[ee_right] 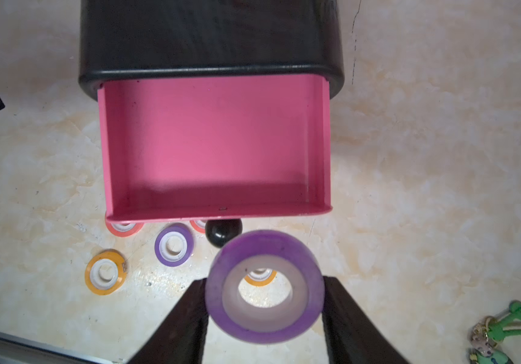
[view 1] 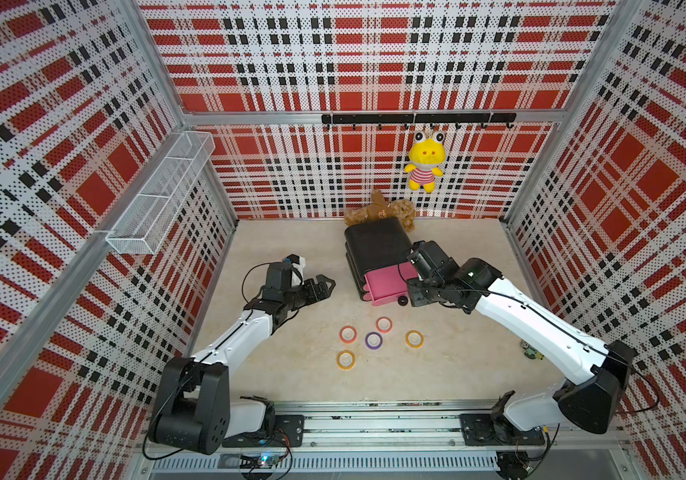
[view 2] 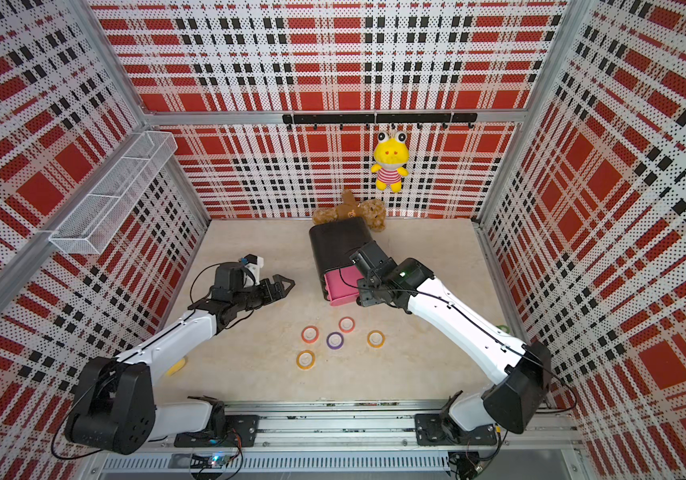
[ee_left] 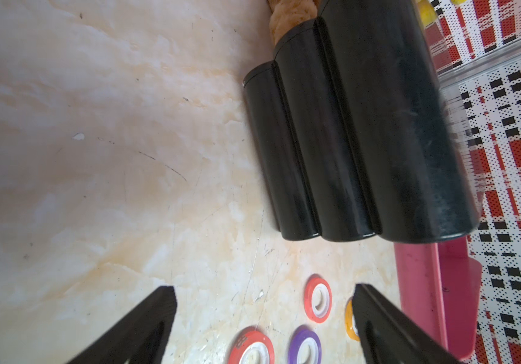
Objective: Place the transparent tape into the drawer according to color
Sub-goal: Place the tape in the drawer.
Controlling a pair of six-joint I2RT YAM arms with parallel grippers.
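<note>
Five tape rings flat on worktop (view 1: 457,374), apart: yellow-orange ring (view 1: 346,359) nearest, purple ring (view 1: 373,340) mid-cluster, second yellow-orange ring (view 1: 414,339) near it, red-orange ring (view 1: 348,334) and second red-orange ring (view 1: 384,324) beyond. Left tool (view 1: 327,283) released, empty, above worktop beside cabinet (view 1: 374,243). Right tool (ee_right: 264,283) clenched on sixth ring (ee_right: 262,244), purple, held just before front of open top drawer (ee_right: 215,141), near knob (ee_right: 223,231). Drawer pink, empty. Plush bear (view 1: 378,212) behind cabinet, against back wall.
</note>
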